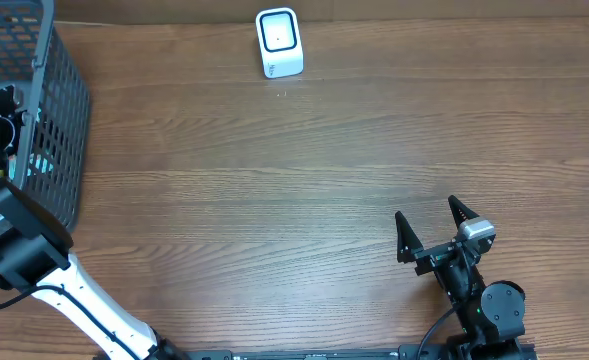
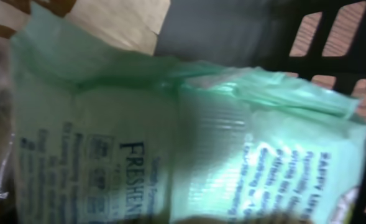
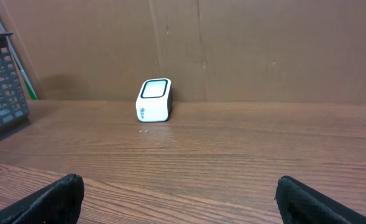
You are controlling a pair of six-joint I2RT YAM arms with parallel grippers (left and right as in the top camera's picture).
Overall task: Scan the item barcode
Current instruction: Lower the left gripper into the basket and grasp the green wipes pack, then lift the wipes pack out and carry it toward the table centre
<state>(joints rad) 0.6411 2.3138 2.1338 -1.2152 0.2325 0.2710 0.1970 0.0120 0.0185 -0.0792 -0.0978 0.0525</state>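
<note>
Reaching into basket (image 1: 62, 120) with left arm (image 1: 14, 245): pick step. Green packet (image 2: 170, 143) in basket, fills wrist view; left jaws: open, closing. Right jaws wide, empty, above surface (image 1: 274, 200). Next: grip packet, lift, face barcode to scanner (image 1: 278, 42).

wooden table (image 1: 274, 200) with white scanner (image 1: 279, 43) and dark basket (image 1: 59, 120)

The green packet (image 2: 189, 143) fills the left wrist view, blurred, its print mostly unreadable. The basket (image 1: 59, 100), cropped at the overhead frame's upper left, partly hides the left gripper.
</note>
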